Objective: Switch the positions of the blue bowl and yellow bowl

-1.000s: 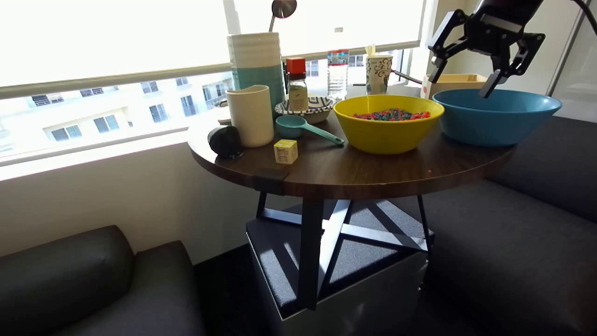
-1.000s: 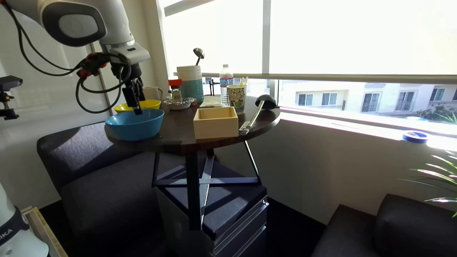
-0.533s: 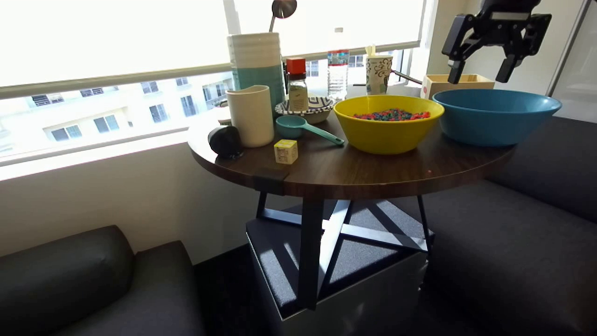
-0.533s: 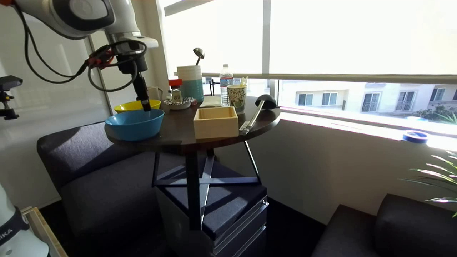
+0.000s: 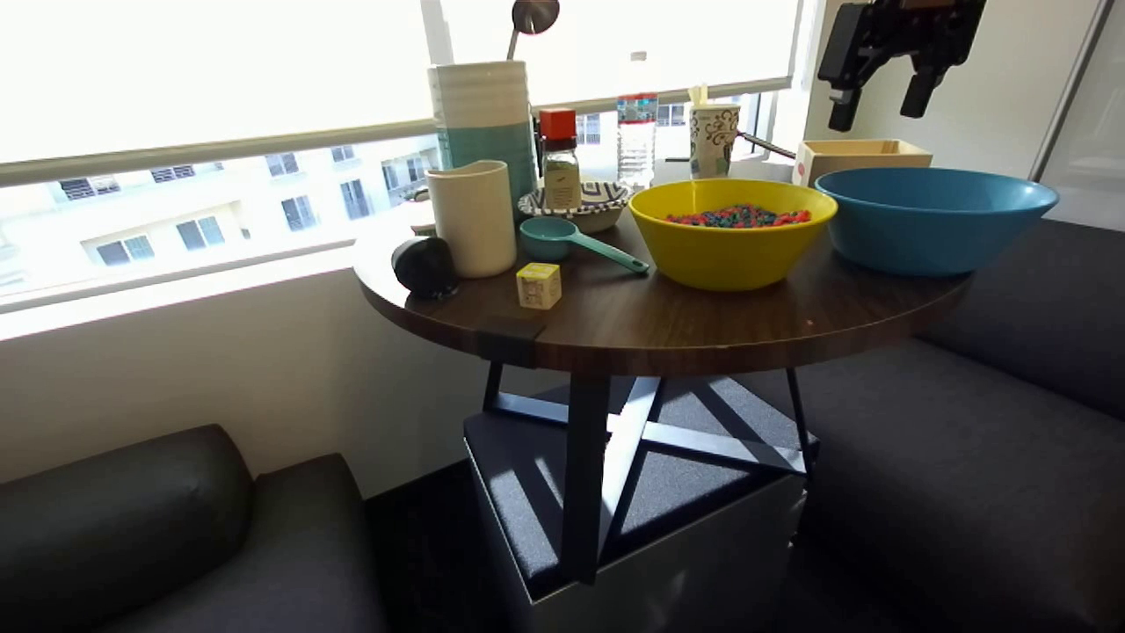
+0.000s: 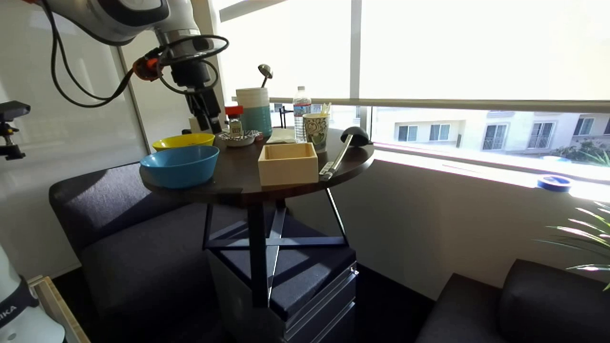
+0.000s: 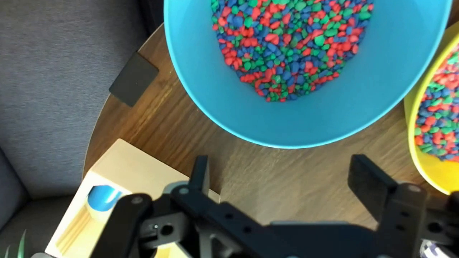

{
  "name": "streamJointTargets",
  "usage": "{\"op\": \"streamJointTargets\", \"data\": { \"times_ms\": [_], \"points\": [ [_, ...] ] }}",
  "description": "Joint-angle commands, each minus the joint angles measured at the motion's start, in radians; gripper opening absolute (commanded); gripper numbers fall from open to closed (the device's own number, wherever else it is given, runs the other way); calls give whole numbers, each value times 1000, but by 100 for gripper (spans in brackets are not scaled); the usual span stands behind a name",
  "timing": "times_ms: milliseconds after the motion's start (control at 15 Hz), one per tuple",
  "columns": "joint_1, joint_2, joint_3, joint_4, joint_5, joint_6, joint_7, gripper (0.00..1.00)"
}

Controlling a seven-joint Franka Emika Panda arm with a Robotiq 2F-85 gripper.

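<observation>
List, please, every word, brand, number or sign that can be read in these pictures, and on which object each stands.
"IKA": on the robot base, in an exterior view; the picture's left edge cuts off the start.
Too small or blurred to read: bottle label, jar label, and the marks on the small cube.

Blue bowl (image 7: 287, 123): smooth, plastic-looking, soft sheen on inner wall. Yellow bowl (image 5: 734, 255): smooth, satin, likewise plastic-looking. Granules (image 7: 287, 46): pebbly, mostly matt. Claw (image 7: 279, 173): black, dull finish; plastic or coated metal, cannot tell. Desk (image 5: 633, 321): wood-grain surface, low sheen. Box (image 6: 288, 172): pale wood, smooth, matt. Tall jar (image 5: 481, 97): ribbed, ceramic-looking. Bottle (image 5: 636, 154): clear, glossy plastic. Patterned cup (image 6: 314, 131): paper-looking. Scoop (image 5: 548, 239): smooth, plastic-looking. Upper ladle (image 6: 265, 71): shiny metal. Grey seat (image 7: 71, 79): woven cloth, matt. Bolster (image 5: 123, 527): smooth, leather-like, faint shine.
</observation>
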Motion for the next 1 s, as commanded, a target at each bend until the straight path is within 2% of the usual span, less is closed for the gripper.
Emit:
{"op": "streamJointTargets", "data": {
  "times_ms": [0,600,933],
  "points": [
    [22,26,-12,-3,-18,-33,-29,100],
    [47,110,-15,24,-95,-60,-160,100],
    [45,153,-9,55,-151,-36,-158,100]
  ]
}}
